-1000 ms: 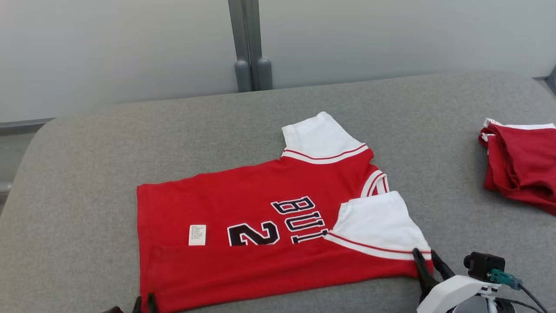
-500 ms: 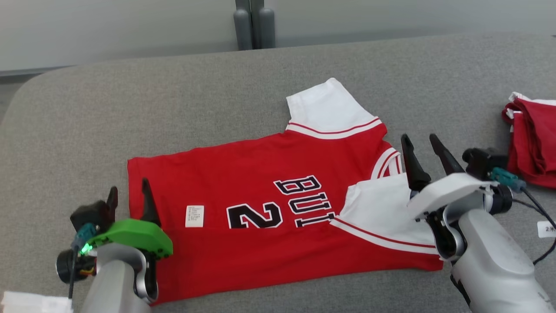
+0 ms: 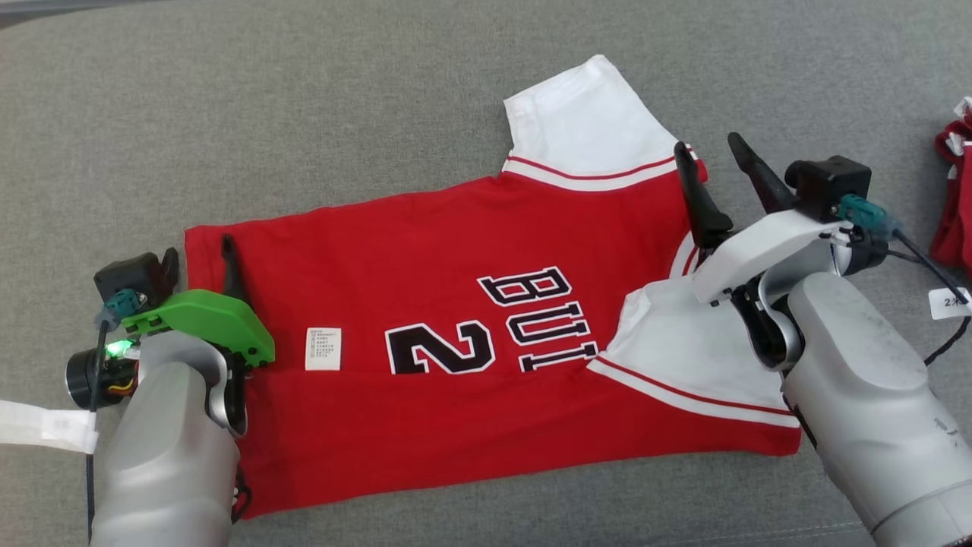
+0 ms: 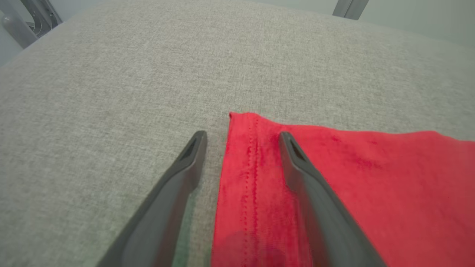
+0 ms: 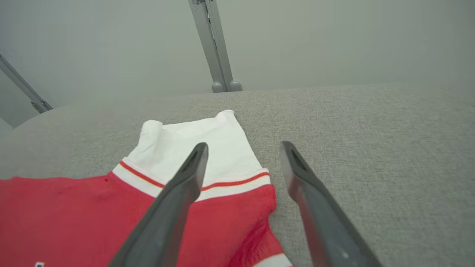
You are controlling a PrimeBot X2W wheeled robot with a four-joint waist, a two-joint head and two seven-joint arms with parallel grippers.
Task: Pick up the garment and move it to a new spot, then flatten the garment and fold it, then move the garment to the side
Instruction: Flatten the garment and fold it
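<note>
Cloth of bright red makes up most of the garment (image 3: 456,395), a small sports shirt with 2 white sleeves, each edged with a thin red stripe. It lies flat in the middle of the grey pad (image 3: 304,114). The far sleeve (image 3: 585,121) sticks out away from the robot, and the near sleeve (image 3: 683,349) is folded in on top of the red part. A long fold edge runs across the shirt near its middle. The shirt's long side goes from left to right in the head view, with the bottom hem toward the robot's left and the neck and sleeves toward its right. Big dark letters (image 3: 543,319) with white edges read "BU" and then 1 more letter partly hidden by the near sleeve, and beside them is a big number 2 (image 3: 440,348); all of it lies sideways. A small white label (image 3: 323,349) sits near the hem, its print too small to read. The left gripper (image 3: 199,249) is spread wide and holds nothing; in the left wrist view 1 finger is over the red hem corner and the other over the pad. The right gripper (image 3: 708,143) is spread wide too, holding nothing, with 1 finger over the far sleeve and the other over the pad. A second red bundle (image 3: 955,190) lies at the right edge.
</note>
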